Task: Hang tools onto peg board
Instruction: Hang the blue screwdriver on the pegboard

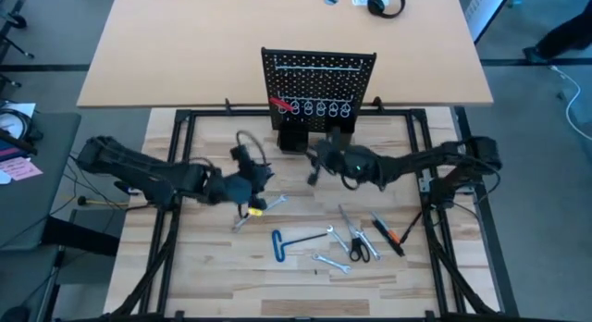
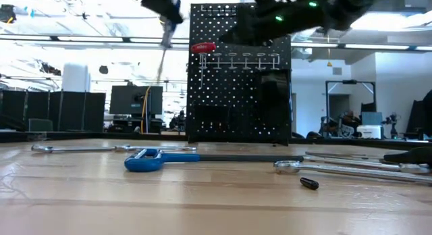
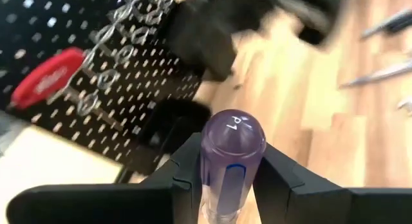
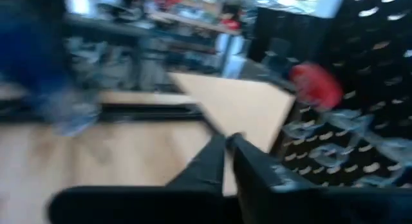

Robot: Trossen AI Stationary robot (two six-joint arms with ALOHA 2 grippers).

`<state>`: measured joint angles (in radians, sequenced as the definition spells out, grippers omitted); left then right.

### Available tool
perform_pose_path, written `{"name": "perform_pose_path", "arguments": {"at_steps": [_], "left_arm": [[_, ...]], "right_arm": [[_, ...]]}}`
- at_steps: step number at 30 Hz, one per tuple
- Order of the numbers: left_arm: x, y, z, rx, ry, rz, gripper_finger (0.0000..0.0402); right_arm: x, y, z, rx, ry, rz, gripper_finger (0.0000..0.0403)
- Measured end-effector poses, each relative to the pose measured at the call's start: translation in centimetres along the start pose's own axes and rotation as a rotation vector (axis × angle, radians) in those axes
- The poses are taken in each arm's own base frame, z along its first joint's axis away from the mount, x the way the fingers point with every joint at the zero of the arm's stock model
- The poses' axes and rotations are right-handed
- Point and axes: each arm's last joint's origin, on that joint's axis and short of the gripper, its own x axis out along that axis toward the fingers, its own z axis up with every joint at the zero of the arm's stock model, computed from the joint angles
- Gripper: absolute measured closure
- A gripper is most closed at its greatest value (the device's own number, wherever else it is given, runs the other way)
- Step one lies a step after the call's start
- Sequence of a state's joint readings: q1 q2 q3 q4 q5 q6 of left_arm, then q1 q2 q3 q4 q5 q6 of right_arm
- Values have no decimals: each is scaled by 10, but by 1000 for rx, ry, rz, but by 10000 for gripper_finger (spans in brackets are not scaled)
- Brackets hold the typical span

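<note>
The black peg board stands upright at the table's far middle. A red-handled tool hangs in one ring of its row of silver ring hooks. My left gripper hovers in front of the board's left side, shut on a screwdriver with a clear bluish handle. My right gripper is shut with nothing in it, raised in front of the board's base. More tools lie on the near table: a blue T-key, wrenches, scissors and an orange-and-black tool. My left gripper pinches the screwdriver's handle between its two fingers, on the handle's sides just below the rounded butt end. The fingers lie across the handle. The butt end points up, and the thin shaft hangs below the gripper, clear of the table.
Two black cups sit at the board's base. A small yellow label is stuck on my left gripper. Headphones rest on the far tan table. The black frame rails border the wooden table top.
</note>
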<state>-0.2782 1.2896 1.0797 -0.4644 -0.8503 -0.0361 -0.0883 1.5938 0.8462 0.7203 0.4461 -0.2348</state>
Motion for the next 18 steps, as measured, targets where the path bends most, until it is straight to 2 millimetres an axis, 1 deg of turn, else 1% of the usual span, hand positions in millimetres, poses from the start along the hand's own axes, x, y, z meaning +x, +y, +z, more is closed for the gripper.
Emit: {"name": "perform_pose_path", "arguments": {"at_steps": [2,6,7,8,10,12,13,18], "left_arm": [[-4,-7,-6,-16,-10,33,320],[-12,-15,-12,-40,-30,99,320],[-14,-16,-12,-40,-38,114,320],[-16,-17,-12,-37,-44,126,320],[-19,-19,-12,-39,-55,136,320],[-21,-21,-13,-31,-56,136,320],[-23,-22,-13,-37,-60,133,320],[-25,-24,-16,-32,-50,129,320]], "right_arm": [[15,-9,3,-17,8,-64,392],[49,-22,9,-36,9,-166,391],[56,-24,11,-58,12,-204,392],[63,-24,10,-98,44,-245,394],[75,-21,11,-172,63,-292,397],[81,-14,11,-227,72,-288,398],[83,-11,15,-236,60,-282,398],[76,6,30,-288,25,-249,398]]}}
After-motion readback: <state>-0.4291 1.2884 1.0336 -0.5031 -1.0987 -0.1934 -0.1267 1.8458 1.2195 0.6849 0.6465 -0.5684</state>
